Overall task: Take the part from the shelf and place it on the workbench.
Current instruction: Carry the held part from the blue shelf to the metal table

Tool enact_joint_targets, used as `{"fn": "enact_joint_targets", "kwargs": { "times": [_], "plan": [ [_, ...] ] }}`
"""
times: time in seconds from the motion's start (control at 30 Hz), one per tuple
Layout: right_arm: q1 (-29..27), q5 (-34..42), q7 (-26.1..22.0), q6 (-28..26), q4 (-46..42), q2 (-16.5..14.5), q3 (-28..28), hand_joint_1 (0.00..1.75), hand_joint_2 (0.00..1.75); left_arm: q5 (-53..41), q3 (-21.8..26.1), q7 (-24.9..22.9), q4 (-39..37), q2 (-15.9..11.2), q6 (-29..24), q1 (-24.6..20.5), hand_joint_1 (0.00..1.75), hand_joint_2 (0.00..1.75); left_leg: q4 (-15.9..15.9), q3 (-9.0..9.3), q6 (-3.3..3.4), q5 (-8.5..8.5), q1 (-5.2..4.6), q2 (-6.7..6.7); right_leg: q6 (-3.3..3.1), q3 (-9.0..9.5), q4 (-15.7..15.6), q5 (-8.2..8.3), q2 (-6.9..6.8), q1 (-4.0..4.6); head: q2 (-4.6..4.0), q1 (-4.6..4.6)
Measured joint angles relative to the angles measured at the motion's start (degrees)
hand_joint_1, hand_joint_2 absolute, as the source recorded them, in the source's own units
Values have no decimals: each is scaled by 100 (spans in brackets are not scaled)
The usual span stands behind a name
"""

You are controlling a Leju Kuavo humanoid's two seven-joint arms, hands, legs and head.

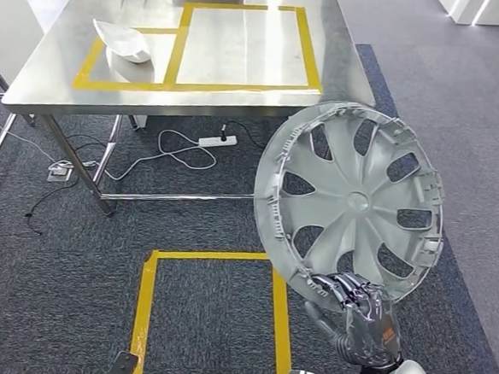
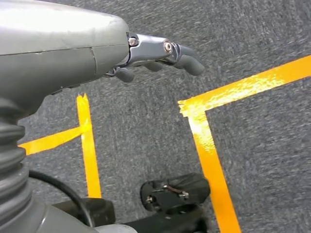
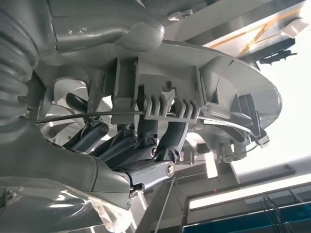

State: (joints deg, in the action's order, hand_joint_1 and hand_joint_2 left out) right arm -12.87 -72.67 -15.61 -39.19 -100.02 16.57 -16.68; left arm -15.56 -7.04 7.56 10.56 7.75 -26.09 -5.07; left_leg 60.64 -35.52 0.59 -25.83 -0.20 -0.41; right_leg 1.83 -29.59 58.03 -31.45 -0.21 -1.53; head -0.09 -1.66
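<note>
A grey plastic wheel cover (image 1: 351, 198) is held up in front of me, its ribbed inner side facing the head view. My right hand (image 1: 362, 313) grips its lower rim, the dark fingers (image 3: 146, 145) hooked through an opening of the wheel cover (image 3: 220, 77). The steel workbench (image 1: 240, 101) with yellow tape rectangles stands ahead to the left, beyond a strip of carpet. My left hand (image 2: 161, 53) hangs over the carpet, fingers loosely apart and holding nothing.
A white curved part (image 1: 124, 41) lies on the left taped area of the bench. Cables and a power strip (image 1: 218, 140) lie under the bench. A yellow tape rectangle (image 1: 213, 257) marks the floor in front of me.
</note>
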Motion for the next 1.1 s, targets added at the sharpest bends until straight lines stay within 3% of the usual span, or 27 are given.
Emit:
{"fn": "enact_joint_targets", "kwargs": {
  "times": [0.1,0.17,0.3,0.33,0.37,0.43,0.47,0.53,0.63,0.7,0.8,0.83,0.87,0.97,1.03,1.1],
  "plan": [
    [25,3,-15,0,7,-10,-1,175,175,-6,1,-2,0,-3,13,5,0,175,-153,91,88,-85,-14,-4,117,60,2,14,-18,-4,0,-3],
    [51,16,-33,0,10,-18,-1,175,175,-10,1,-2,0,0,37,5,0,175,-211,198,152,-101,8,-11,157,-19,222,-67,-9,-7,0,-17],
    [78,20,-66,0,26,-21,-1,175,175,-14,0,-2,0,27,62,-4,0,175,-234,291,228,-177,-10,-15,191,-864,1478,-482,5,1,0,-60],
    [73,19,-68,0,35,-21,-2,175,175,-14,0,-2,0,29,62,2,0,175,-233,321,233,-207,-19,-19,186,-996,1552,-433,5,4,0,-60],
    [71,21,-67,0,43,-22,-2,175,175,-14,0,-2,0,30,62,7,0,175,-233,365,234,-242,-27,-25,169,-1023,1425,-267,5,9,0,-61],
    [70,31,-61,0,54,-22,1,175,175,-14,0,-2,0,34,62,11,0,175,-237,476,222,-325,-35,-36,116,-836,765,253,7,29,0,-59],
    [74,39,-64,0,60,-22,1,175,175,-14,1,-2,0,37,62,7,0,175,-234,523,204,-364,-40,-40,88,-739,442,377,3,49,0,-55],
    [83,57,-80,0,73,-22,2,175,175,-13,1,-1,0,43,62,1,0,175,-224,574,137,-424,-47,-37,16,-605,121,404,-2,85,0,-42],
    [83,89,-95,0,84,-23,1,175,175,-11,2,0,0,55,52,0,0,175,-118,615,34,-440,-51,-27,-100,-474,29,420,-2,74,0,-32],
    [106,102,-92,0,88,-24,-2,175,175,-7,2,0,0,56,45,-18,0,175,288,422,-22,-541,-35,-19,-152,-349,-11,406,-6,43,0,-7],
    [134,101,-96,0,107,-24,-4,175,175,-5,7,-1,0,54,43,-15,0,175,1250,-193,-106,-940,15,-8,-180,-255,-24,314,-3,39,0,28],
    [138,99,-98,0,116,-24,-5,175,175,-5,13,-2,0,51,43,-4,0,175,1375,-328,-123,-980,29,-7,-178,-212,-24,275,3,38,0,32],
    [144,98,-100,0,125,-25,-7,175,175,-5,21,-2,0,48,44,5,0,175,1307,-371,-129,-887,37,-6,-172,-157,-24,234,8,38,0,31],
    [166,102,-92,0,150,-33,-11,175,175,-4,49,-2,-1,34,46,12,0,175,361,-145,-90,-181,31,7,-123,23,-30,95,7,42,-1,29],
    [187,100,-92,-1,161,-37,-14,175,175,-3,57,-1,0,28,48,10,0,175,-85,-34,-19,-10,-3,18,-53,73,-48,34,1,52,-1,31],
    [207,98,-97,-4,166,-37,-25,175,175,-3,61,-1,1,26,48,5,0,175,-205,7,71,-24,-21,14,40,108,-63,46,0,57,0,36]
  ]
}}
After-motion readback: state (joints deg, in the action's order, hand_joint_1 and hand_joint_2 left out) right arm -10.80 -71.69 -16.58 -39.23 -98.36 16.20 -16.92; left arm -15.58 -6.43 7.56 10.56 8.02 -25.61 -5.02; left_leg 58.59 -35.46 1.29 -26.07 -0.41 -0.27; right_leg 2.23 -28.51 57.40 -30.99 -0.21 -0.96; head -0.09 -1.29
